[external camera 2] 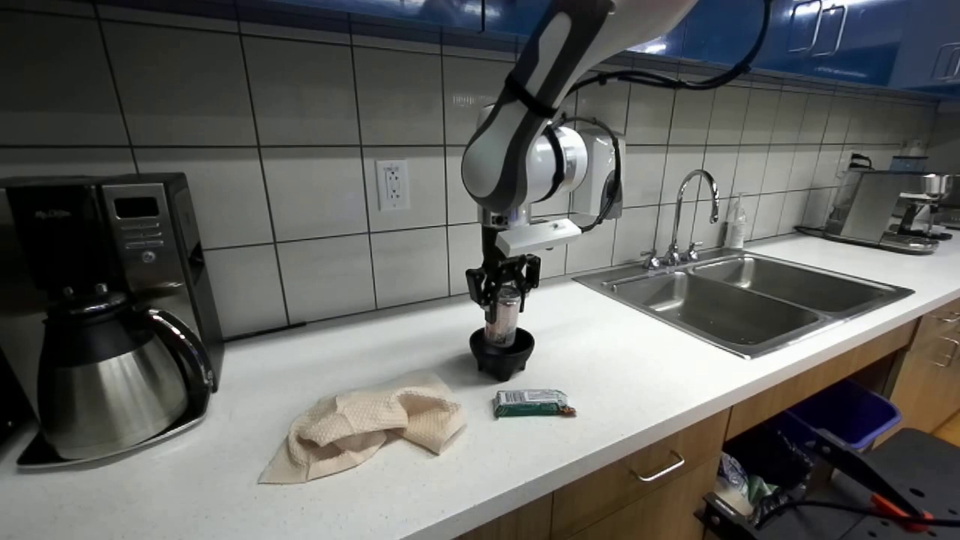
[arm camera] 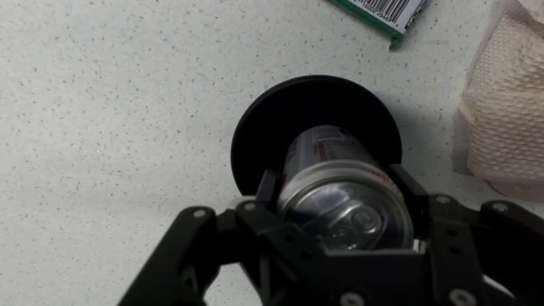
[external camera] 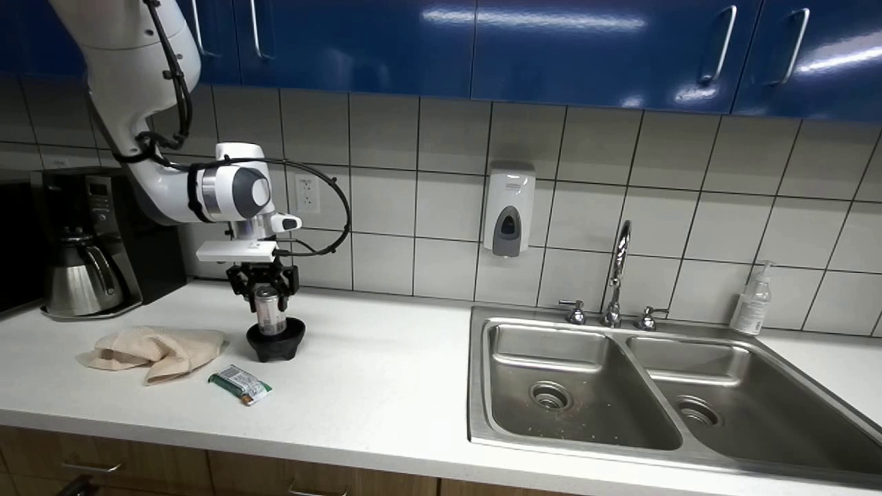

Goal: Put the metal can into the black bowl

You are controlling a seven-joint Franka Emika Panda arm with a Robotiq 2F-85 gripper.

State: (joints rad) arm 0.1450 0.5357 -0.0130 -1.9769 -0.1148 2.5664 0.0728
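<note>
The metal can is a small silver cylinder with printing, slightly tilted, with its lower end inside the rim of the black bowl. Both also show in an exterior view, the can above the bowl. My gripper points down with its fingers on both sides of the can's upper part, apparently touching it. In the wrist view the can's lid sits between the fingers, and the bowl lies beneath. The can's bottom is hidden, so I cannot tell whether it rests on the bowl's floor.
A beige cloth and a green-white wrapped bar lie near the bowl. A coffee maker with a steel carafe stands at the counter's end. A double sink is on the bowl's far side from the carafe. The tiled wall stands behind.
</note>
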